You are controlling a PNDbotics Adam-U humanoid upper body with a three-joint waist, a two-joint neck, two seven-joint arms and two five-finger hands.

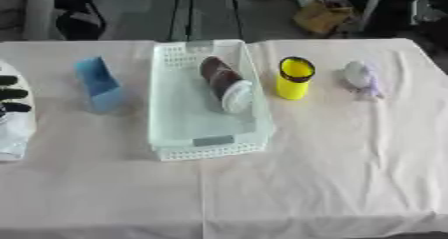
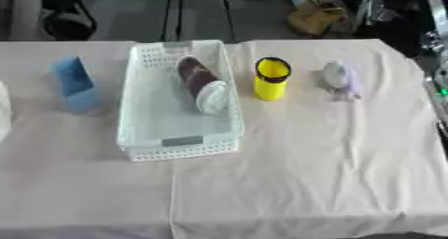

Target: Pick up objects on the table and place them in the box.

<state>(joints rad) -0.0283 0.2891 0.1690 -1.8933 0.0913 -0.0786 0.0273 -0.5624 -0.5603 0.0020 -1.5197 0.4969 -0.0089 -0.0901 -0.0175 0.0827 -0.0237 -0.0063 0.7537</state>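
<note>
left hand [image 1: 12, 94]: cut off by the left edge of the left eye view, only dark fingertips showing.
pale lilac object [image 1: 361, 77]: upper right of the table, too blurred to identify.

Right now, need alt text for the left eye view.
A white perforated plastic basket sits mid-table holding a dark brown cylindrical container with a white lid on its side. A blue box stands left of it; an upright yellow cup and a pale lilac object sit right. Black fingers show at the left edge.
</note>
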